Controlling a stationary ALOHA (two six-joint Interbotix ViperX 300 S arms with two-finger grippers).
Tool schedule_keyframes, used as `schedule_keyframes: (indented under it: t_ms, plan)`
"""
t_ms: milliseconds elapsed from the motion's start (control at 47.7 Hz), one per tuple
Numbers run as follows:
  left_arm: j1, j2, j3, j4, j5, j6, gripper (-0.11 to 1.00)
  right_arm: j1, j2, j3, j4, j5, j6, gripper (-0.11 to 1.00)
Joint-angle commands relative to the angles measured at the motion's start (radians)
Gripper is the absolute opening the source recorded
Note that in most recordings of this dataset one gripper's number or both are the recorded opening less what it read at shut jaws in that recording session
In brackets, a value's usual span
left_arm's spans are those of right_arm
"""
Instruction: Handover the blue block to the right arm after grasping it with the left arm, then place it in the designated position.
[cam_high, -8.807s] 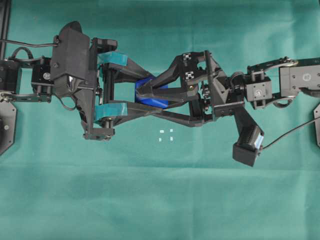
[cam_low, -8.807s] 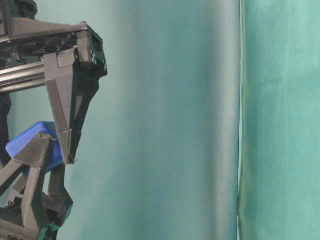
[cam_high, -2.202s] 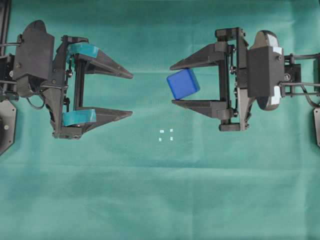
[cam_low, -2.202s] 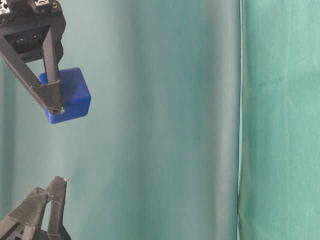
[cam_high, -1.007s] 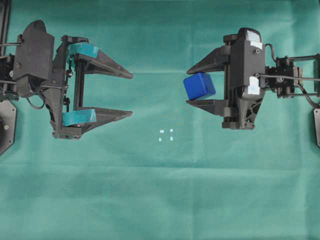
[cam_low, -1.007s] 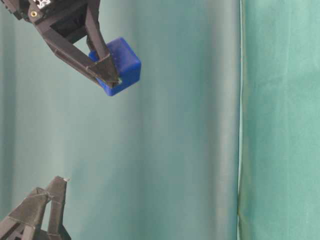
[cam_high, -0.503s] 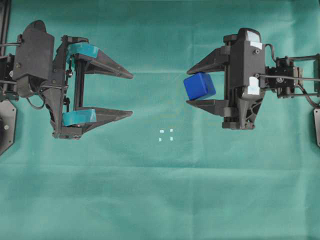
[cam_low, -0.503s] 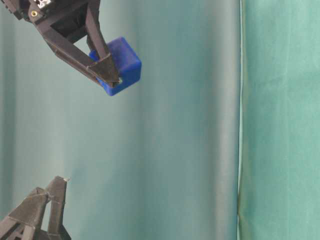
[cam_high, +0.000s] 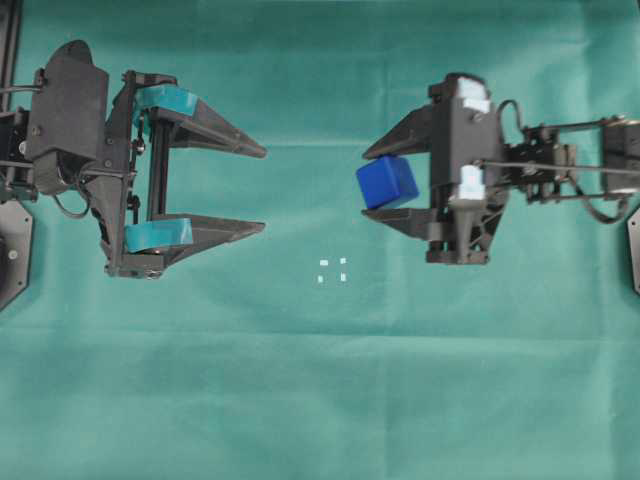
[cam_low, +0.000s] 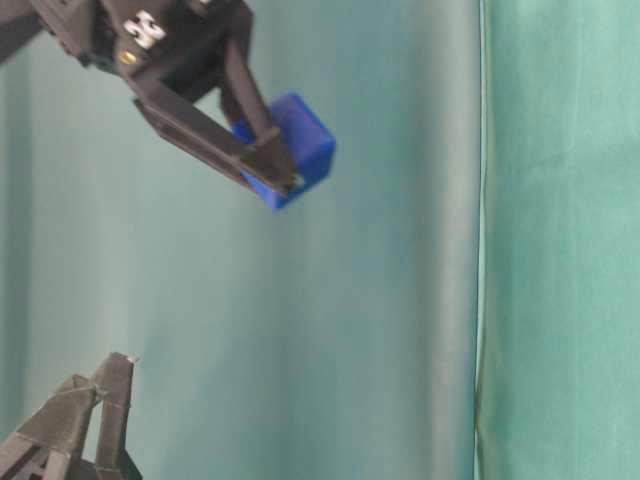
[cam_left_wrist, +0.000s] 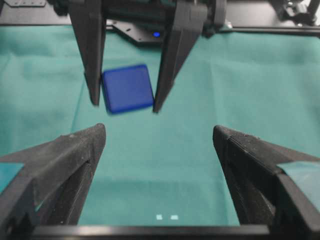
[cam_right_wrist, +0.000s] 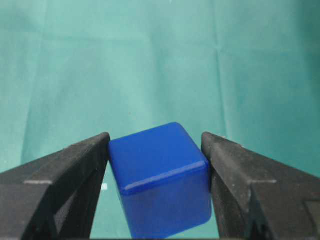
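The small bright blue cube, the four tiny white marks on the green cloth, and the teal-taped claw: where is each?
small bright blue cube (cam_high: 386, 182): overhead view, its top face.
four tiny white marks (cam_high: 332, 270): overhead view, centre of their square.
teal-taped claw (cam_high: 263, 190): overhead view, gap between its open fingertips.
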Motion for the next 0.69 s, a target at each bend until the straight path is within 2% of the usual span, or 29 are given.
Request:
schedule_keyframes:
  t_ms: [0,671]
  plan:
    - [0.002,-0.005,-0.018,0.002,-0.005,0.000,1.00,0.002,0.014,-0.026,0.005,-0.028,0.005,0.63]
    - [0.002,-0.005,-0.018,0.002,0.002,0.000,1.00,0.002,0.267,-0.003,0.003,-0.261,0.081,0.63]
